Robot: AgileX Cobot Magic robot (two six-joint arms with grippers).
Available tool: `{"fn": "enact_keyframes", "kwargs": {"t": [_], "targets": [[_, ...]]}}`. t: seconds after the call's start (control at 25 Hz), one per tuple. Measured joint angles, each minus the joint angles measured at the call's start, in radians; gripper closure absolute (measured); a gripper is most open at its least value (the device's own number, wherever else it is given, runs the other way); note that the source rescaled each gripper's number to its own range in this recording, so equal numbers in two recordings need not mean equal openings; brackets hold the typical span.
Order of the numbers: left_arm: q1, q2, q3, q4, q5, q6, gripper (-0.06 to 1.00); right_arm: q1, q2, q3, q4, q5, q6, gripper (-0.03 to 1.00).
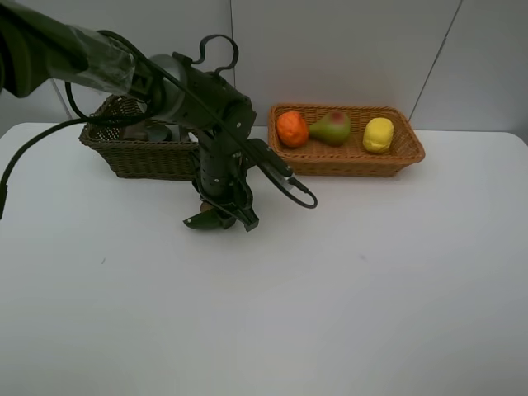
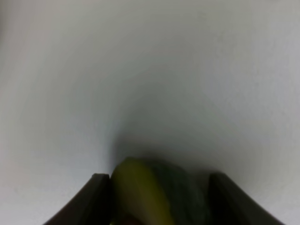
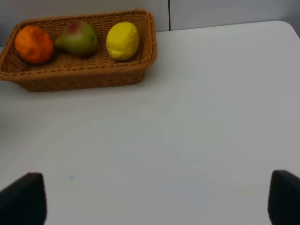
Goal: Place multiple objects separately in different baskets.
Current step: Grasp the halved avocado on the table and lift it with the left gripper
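The avocado half [image 1: 209, 219] lies on the white table [image 1: 346, 297], just in front of the dark basket [image 1: 136, 157] near the far left part of the surface. The left gripper [image 1: 223, 210] is down over it, and its wrist view shows the fruit [image 2: 150, 192] between the two fingers [image 2: 91, 201], which flank it closely — whether they already pinch it I cannot tell.

So the step in hand looks like the grasp of the avocado. Judged from the sorting so far, it belongs in the orange-tan basket [image 1: 346, 161] at the far edge, where the orange [image 1: 291, 129], pear [image 1: 332, 128] and lemon [image 1: 379, 134] already sit. The next move calls for a lift, then a carry rightward over that basket's near wall — the one thing to clear.

The right gripper [image 3: 154, 199] hangs well apart over bare table with jaws spread wide, holding nothing.
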Motion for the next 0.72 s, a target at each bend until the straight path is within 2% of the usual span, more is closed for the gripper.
{"fn": "enact_keyframes", "kwargs": {"t": [0.52,0.72], "targets": [[0.000,-0.001,0.000,0.000,0.028,0.000,0.39,0.000,0.000,0.000,0.000,0.000,0.000,-0.03],[0.000,-0.027,-0.003,-0.001,0.085,0.000,0.39,0.000,0.000,0.000,0.000,0.000,0.000,-0.03]]}}
